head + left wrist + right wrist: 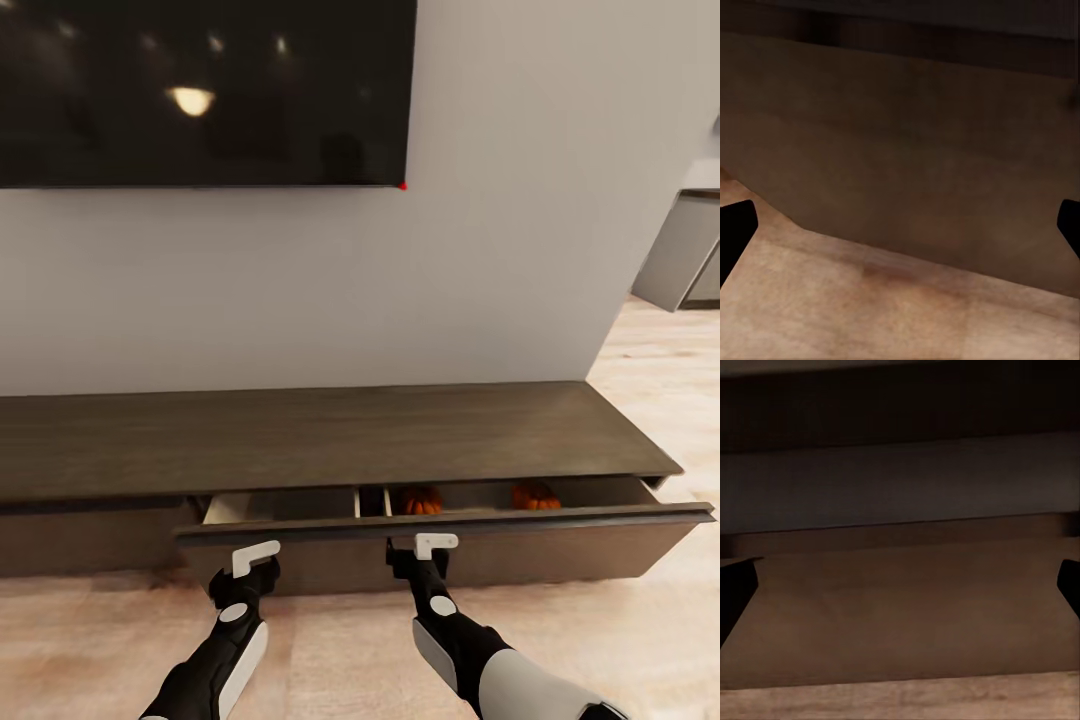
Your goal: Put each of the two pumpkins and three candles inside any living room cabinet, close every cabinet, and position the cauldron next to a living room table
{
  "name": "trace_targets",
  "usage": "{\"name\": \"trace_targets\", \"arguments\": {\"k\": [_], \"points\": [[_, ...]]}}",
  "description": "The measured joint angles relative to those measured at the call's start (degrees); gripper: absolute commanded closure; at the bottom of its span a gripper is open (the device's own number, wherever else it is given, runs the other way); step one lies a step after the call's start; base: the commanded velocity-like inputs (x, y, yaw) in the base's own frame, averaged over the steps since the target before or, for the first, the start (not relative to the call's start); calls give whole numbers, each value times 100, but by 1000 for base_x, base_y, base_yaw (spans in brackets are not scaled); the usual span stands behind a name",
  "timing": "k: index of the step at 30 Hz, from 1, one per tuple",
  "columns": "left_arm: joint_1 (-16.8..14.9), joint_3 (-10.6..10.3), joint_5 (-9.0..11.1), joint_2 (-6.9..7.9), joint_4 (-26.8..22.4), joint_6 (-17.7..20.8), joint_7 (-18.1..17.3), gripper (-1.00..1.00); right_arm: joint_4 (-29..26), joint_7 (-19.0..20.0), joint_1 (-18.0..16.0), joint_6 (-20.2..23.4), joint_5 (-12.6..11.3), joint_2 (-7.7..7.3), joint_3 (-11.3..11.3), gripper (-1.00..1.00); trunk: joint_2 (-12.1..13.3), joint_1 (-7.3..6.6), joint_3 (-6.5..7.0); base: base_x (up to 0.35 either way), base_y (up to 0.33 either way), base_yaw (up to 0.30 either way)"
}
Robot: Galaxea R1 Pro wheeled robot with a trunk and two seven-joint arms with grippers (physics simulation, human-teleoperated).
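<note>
The long dark brown cabinet (300, 435) runs along the wall, and its wide right drawer (560, 545) is pulled out. Two orange pumpkins (423, 501) (536, 497) sit in the drawer's right compartment; its left compartment shows a pale wood interior. My left gripper (250, 572) (900, 229) hovers low before the drawer front, open, with nothing between its fingers. Just in front of the same drawer front, near its middle, my right gripper (432, 556) (900, 585) is open and empty too. The candles, cauldron and table are out of view.
A large black TV (200, 90) hangs on the grey wall above the cabinet. The cabinet's left drawer front (90, 535) is shut. Pale wood floor (650, 640) spreads around me and to the right, where a grey unit (690, 250) stands farther back.
</note>
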Motion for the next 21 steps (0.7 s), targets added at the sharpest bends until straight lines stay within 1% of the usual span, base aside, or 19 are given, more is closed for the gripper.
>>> {"name": "trace_targets", "arguments": {"k": [10,21], "points": [[0,0,0,0,0,-5,0,-100,0,3,1,1,1,0,8,-100,0,0,0,210,0,0],[0,0,0,0,0,-9,0,-100,0,-2,0,-4,-3,0,0,-100,0,0,0,51,0,0]]}}
